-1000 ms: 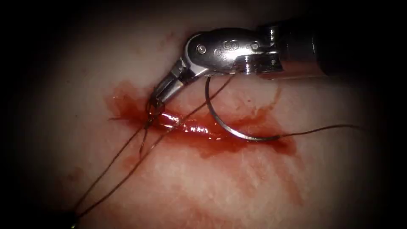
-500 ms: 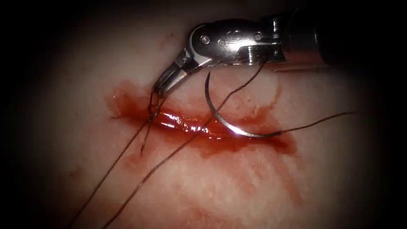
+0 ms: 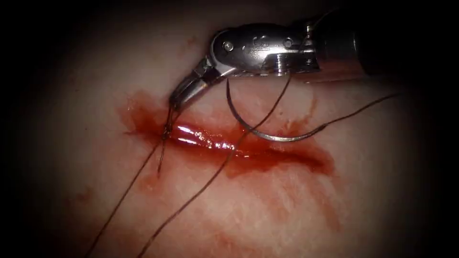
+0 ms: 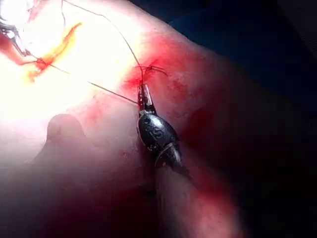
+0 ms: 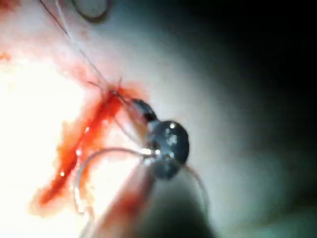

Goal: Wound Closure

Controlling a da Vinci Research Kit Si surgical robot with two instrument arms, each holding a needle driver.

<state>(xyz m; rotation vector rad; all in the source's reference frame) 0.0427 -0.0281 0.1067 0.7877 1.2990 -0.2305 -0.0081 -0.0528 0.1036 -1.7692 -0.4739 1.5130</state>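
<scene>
The right arm's tool (image 3: 174, 101), jaws clamped on the thread (image 3: 168, 119) at the left end of the cut (image 3: 229, 145), has lifted slightly, drawing the strands taut, while the curved needle (image 3: 260, 131), held by neither tool, has slid upward over the tissue (image 3: 267, 205)

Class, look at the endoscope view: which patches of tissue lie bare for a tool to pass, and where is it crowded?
Bare tissue lies left of the cut, and below it, right of the two thread strands. Crowded: the cut's left end, where the right pincer, shut, holds thread, and above the cut, where the needle lies free on the surface under the tool.
</scene>
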